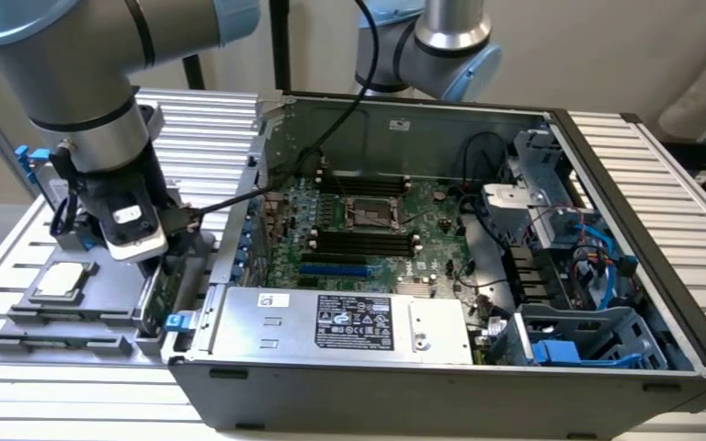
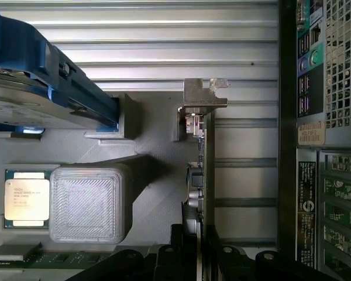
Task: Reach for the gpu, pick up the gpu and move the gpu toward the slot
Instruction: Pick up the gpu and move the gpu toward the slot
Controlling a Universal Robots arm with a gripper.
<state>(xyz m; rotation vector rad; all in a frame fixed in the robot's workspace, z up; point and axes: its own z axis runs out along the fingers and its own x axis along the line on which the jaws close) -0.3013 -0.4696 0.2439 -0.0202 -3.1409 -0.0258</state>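
The gpu (image 2: 208,164) stands on edge in a grey fixture tray (image 1: 34,344), thin and green, with its silver end bracket (image 2: 202,96) at the far end. In the exterior view the gpu (image 1: 153,301) is at the tray's right side, just outside the computer case's wall. My gripper (image 1: 148,268) is lowered straight onto it. In the wrist view my gripper (image 2: 198,254) has a dark finger close against each face of the card, shut on its upper edge. The blue expansion slot (image 1: 334,271) lies on the motherboard inside the case.
The open case (image 1: 451,372) sits on the exterior view's right, its power supply (image 1: 341,322) along the near side. On the tray are a processor chip (image 1: 62,280), a grey ribbed post (image 2: 89,202), a memory stick (image 2: 47,257) and a hard drive with blue rails (image 2: 41,88).
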